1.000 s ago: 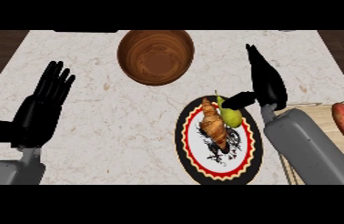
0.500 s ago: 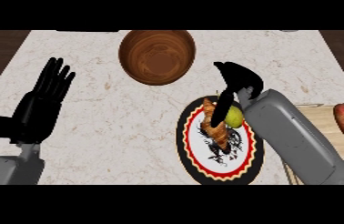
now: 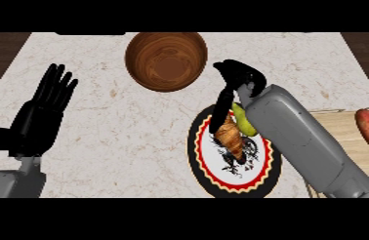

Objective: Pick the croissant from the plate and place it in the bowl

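The croissant (image 3: 229, 136) lies on the plate (image 3: 205, 173), so pickup and the carry to the bowl (image 3: 166, 61) remain. The right hand (image 3: 236, 80) reaches down, fingers still above and beyond its far end, not yet closed around it. Its long axis runs near-far, tilted slightly right nearward. The left hand (image 3: 39, 119) rests open at left.

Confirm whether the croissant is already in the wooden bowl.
No: the croissant lies on the plate under the right hand, and the bowl holds nothing.
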Motion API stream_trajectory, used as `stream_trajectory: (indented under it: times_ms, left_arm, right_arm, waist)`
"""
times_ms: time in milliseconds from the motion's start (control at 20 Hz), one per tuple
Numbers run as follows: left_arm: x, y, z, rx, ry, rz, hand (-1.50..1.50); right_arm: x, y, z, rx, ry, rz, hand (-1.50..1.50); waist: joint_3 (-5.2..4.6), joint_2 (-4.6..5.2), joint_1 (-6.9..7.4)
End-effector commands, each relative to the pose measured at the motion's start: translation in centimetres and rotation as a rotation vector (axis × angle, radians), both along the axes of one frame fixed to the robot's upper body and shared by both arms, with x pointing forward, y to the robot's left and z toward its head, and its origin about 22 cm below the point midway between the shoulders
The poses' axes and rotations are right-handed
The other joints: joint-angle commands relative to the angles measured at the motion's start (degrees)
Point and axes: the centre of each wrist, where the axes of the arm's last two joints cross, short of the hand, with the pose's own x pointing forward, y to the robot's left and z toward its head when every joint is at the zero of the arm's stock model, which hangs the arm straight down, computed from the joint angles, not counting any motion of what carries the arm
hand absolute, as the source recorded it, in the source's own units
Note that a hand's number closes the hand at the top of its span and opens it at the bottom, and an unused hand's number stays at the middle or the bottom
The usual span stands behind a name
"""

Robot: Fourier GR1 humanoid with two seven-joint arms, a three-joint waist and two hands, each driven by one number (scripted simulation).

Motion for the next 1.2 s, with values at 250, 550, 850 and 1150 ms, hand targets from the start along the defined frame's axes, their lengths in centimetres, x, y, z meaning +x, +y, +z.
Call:
stream_trajectory:
  times_ms: [250,550,850,1150]
  left_arm:
    - [0.2,-0.4,-1.1,-0.01,-0.006,0.01,0.0]
    - [-0.2,0.6,-0.8,-0.003,-0.008,0.022,0.0]
    - [0.3,0.1,1.4,-0.006,-0.001,0.006,0.0]
    - [0.1,-0.8,1.8,0.008,-0.001,-0.004,0.0]
  right_arm:
    - [-2.5,1.8,-1.4,-0.132,0.077,-0.083,-1.5]
    - [-5.5,1.3,-3.4,-0.159,-0.033,-0.058,-1.5]
    - [-6.9,0.1,-5.2,-0.144,-0.061,-0.062,-1.5]
    - [-4.3,0.6,-7.2,-0.182,-0.024,-0.055,-1.5]
  waist:
    - [0.04,-0.01,-0.9]
    - [0.07,0.04,-0.6]
    - [0.09,0.06,-0.52]
    - [0.11,0.2,0.14]
